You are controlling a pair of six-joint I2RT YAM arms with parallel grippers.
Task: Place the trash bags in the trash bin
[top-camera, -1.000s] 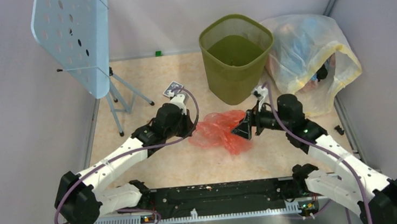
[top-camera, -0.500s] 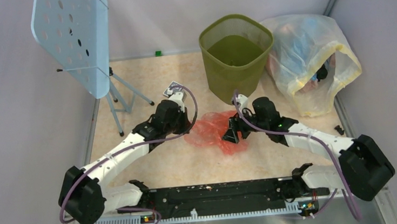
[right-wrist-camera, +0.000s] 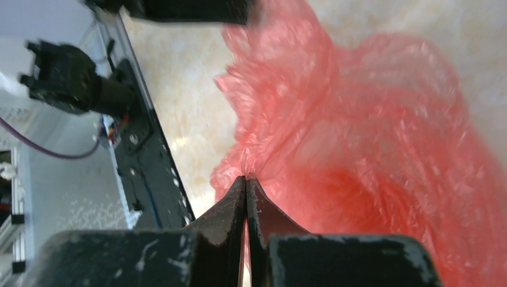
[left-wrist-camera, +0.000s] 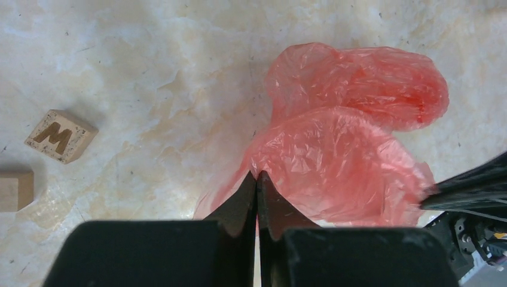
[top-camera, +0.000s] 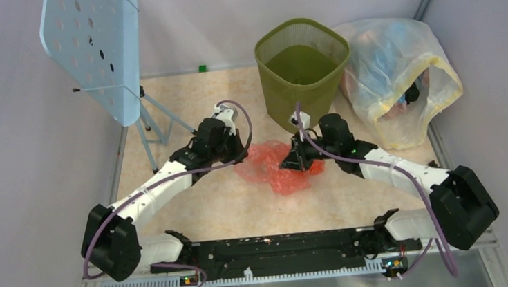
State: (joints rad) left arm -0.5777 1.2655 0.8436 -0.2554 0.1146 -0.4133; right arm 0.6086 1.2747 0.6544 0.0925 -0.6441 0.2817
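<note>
The thin red-orange trash bag (top-camera: pixel 271 170) lies crumpled on the beige table, just in front of the olive-green mesh trash bin (top-camera: pixel 302 70). My left gripper (top-camera: pixel 242 155) is shut on the bag's left edge; the left wrist view shows its tips (left-wrist-camera: pixel 257 176) pinching the plastic (left-wrist-camera: pixel 335 161). My right gripper (top-camera: pixel 291 162) is shut on the bag's right side, and in the right wrist view its closed tips (right-wrist-camera: pixel 246 179) hold a gathered fold of the red film (right-wrist-camera: pixel 359 149). The bin stands upright with its mouth open.
A large clear-yellowish bag (top-camera: pixel 398 79) stuffed with coloured items leans beside the bin on the right. A pale blue perforated stand (top-camera: pixel 94 50) on a tripod occupies the back left. Two wooden blocks (left-wrist-camera: pixel 60 136) lie left of the bag. Grey walls close in both sides.
My right gripper moved left onto the bag and closed on it. My left arm shifted slightly toward the back, still gripping. The bag bunched up and drew a little toward the bin.
</note>
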